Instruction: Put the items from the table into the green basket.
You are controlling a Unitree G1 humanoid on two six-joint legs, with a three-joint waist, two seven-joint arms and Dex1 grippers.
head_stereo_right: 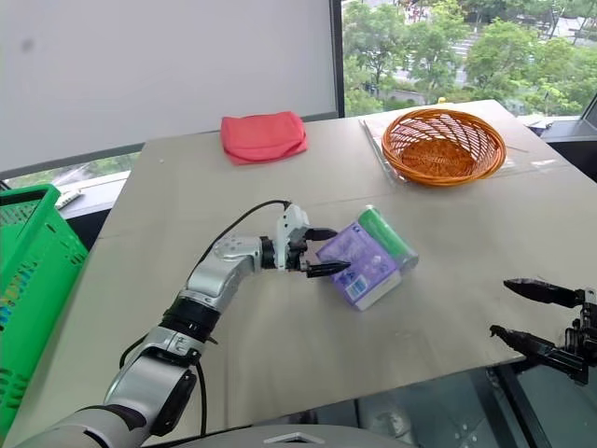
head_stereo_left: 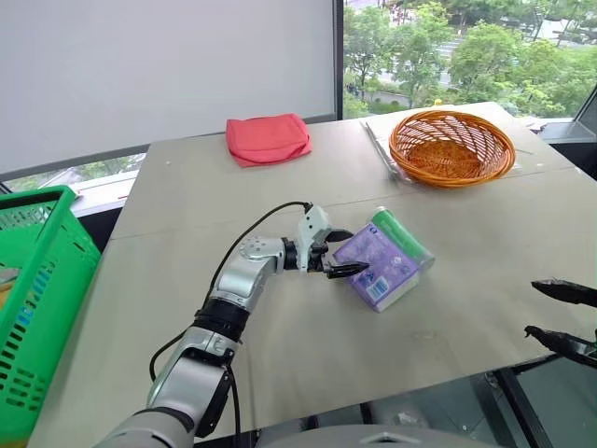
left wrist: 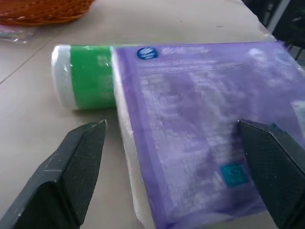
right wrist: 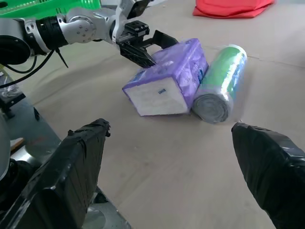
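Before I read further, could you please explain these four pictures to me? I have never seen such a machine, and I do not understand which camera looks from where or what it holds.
This is a humanoid robot with two arms, each ending in two black fingers. Two pictures come from cameras in its head, looking down over a table. The other two come from cameras on its wrists.

On the table lie a purple packet and a green packet, side by side and touching, plus an orange wicker basket and a folded red cloth. A green basket stands to the robot's left, beside the table.

The left gripper is open, its fingers on either side of the purple packet's end. The right gripper is open and holds nothing.
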